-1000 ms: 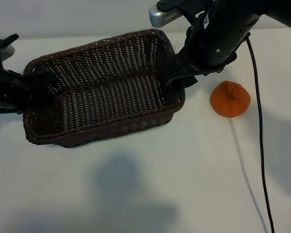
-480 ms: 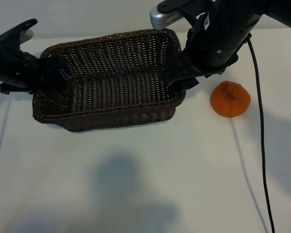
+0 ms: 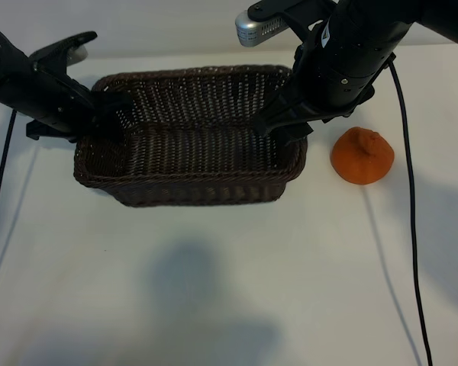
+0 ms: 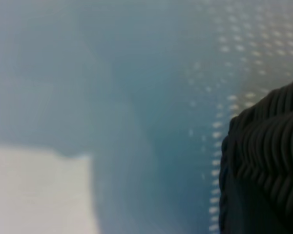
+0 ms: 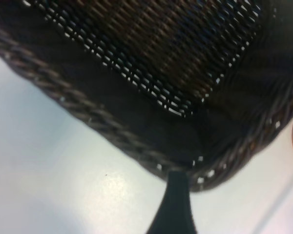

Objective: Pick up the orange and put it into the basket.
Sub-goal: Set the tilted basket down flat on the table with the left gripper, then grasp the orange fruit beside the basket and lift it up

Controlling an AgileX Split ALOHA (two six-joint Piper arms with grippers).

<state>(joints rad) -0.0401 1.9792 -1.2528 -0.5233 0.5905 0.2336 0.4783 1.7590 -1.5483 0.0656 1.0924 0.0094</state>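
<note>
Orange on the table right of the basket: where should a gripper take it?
Grip the orange across its round lower body, coming from above. It sits free on the table, nub up, apart from the basket, so both flanks are open.

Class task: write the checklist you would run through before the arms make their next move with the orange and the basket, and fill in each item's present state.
1. Orange free on the table, beside the basket's end: ok.
2. Orange in the basket: not ok, it lies outside.
3. Basket upright with its opening up: ok.
4. Left pincer closed on the basket's rim: ok.
5. Right pincer open, above the basket's end near the orange: ok.
6. Right pincer holding the basket: no.
</note>
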